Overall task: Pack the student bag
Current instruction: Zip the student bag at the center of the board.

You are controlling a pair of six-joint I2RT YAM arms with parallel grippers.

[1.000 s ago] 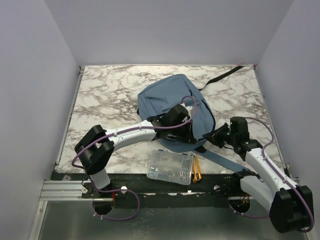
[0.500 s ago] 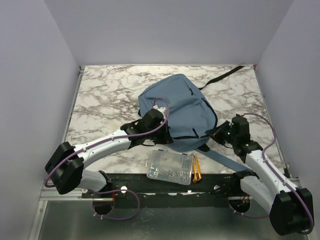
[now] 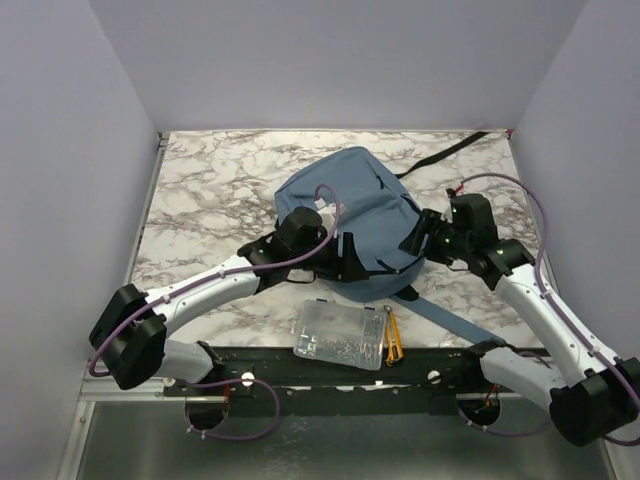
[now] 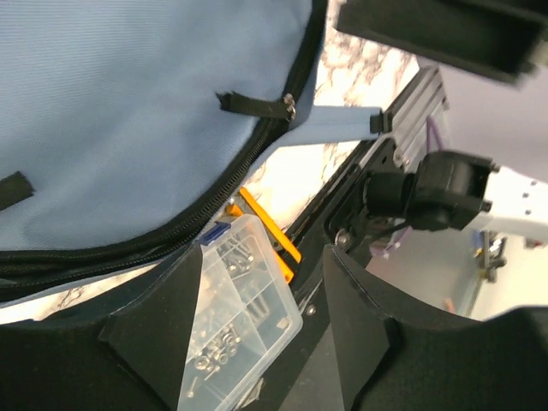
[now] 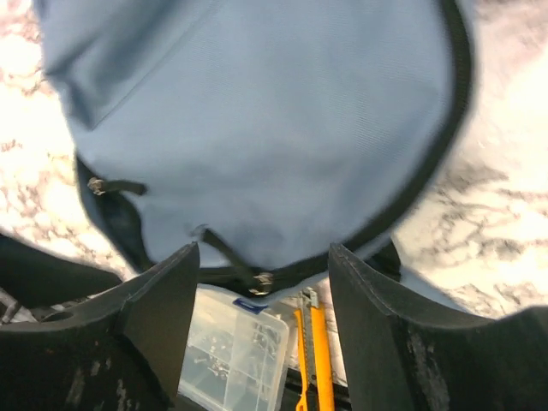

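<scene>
The student bag [image 3: 350, 205], a large blue-grey backpack, lies in the middle of the marble table. My left gripper [image 3: 345, 262] hovers over its near edge, open, with nothing between its fingers. In the left wrist view the bag [image 4: 128, 111] fills the upper left, with its black zip and a zip pull [image 4: 257, 104]; the left gripper [image 4: 261, 291] is open above the clear box [image 4: 240, 317]. My right gripper [image 3: 415, 243] is at the bag's right side, open. In the right wrist view the bag [image 5: 257, 111] sits ahead of the open right gripper [image 5: 264, 282], with a zip pull [image 5: 261, 278] at its near edge.
A clear plastic box of small metal parts [image 3: 340, 335] and orange-handled pliers lie by the table's near edge, also seen as the box [image 5: 231, 360] and pliers [image 5: 318, 360]. A black strap [image 3: 445, 155] trails far right; blue-grey webbing [image 3: 450, 320] runs near right.
Both grippers have gone from shut to open. The left arm rose and moved a little left over the bag's front. The right arm rose and turned at the bag's right side.
</scene>
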